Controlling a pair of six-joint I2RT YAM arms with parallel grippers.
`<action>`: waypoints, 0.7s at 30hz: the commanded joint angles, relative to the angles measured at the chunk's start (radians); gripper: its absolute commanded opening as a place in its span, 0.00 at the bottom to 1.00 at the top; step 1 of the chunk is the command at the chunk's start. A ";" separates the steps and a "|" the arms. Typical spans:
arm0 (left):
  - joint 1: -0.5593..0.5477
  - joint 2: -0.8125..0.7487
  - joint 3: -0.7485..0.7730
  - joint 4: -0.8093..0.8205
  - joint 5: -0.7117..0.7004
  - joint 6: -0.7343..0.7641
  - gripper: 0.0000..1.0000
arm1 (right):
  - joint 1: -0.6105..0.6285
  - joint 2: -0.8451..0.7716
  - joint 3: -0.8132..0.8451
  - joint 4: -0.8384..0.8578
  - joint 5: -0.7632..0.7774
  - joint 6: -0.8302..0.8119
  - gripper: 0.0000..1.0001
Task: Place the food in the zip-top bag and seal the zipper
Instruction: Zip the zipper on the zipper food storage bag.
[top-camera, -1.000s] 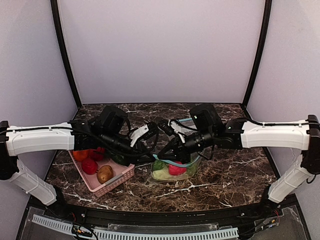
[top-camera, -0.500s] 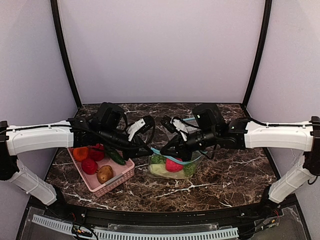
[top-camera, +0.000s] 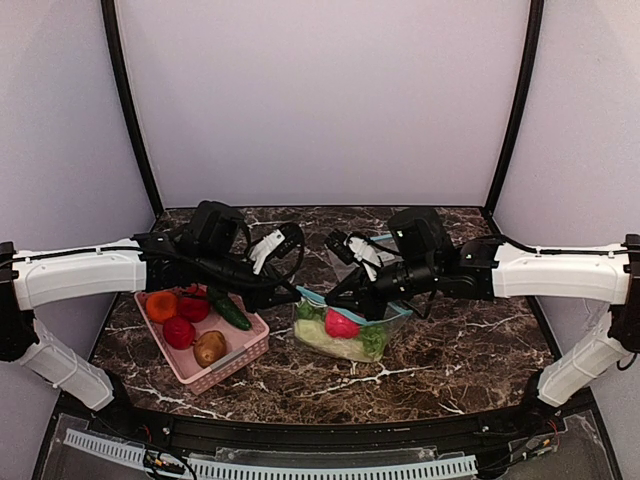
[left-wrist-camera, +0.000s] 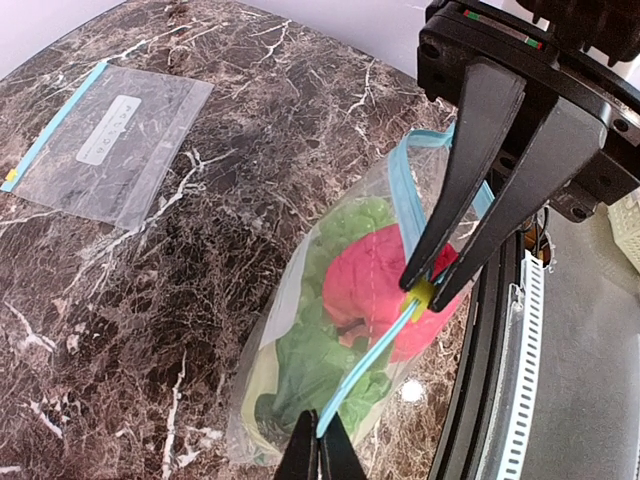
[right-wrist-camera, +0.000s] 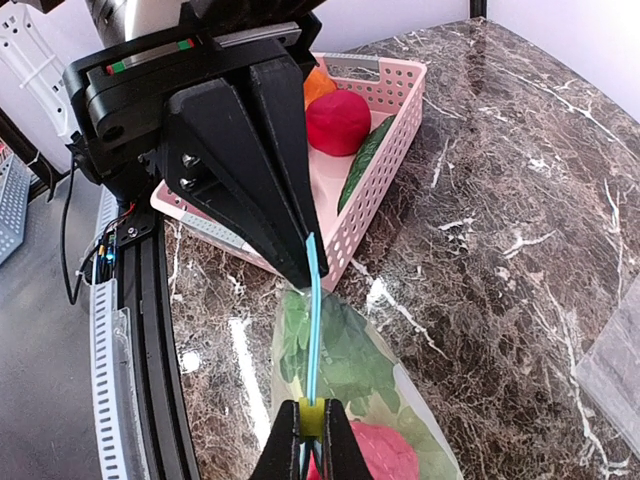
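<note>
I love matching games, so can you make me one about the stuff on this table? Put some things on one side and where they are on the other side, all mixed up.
Things
1. teal zipper
2. leafy lettuce
3. spare zip-top bag
4. dark green cucumber

Places
A. lying flat and empty on the marble table
B. in the pink basket
C. pinched between the left gripper and the right gripper
D. inside the filled zip-top bag

Pairs: 1-C, 2-D, 3-A, 4-B
</note>
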 joint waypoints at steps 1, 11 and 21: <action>0.034 -0.019 0.006 -0.037 -0.095 -0.019 0.01 | -0.007 -0.036 -0.019 -0.057 0.022 0.006 0.00; 0.050 -0.016 0.009 -0.046 -0.144 -0.031 0.01 | -0.008 -0.040 -0.012 -0.074 0.057 0.017 0.00; 0.065 -0.010 0.010 -0.052 -0.179 -0.042 0.01 | -0.008 -0.044 -0.014 -0.093 0.088 0.027 0.00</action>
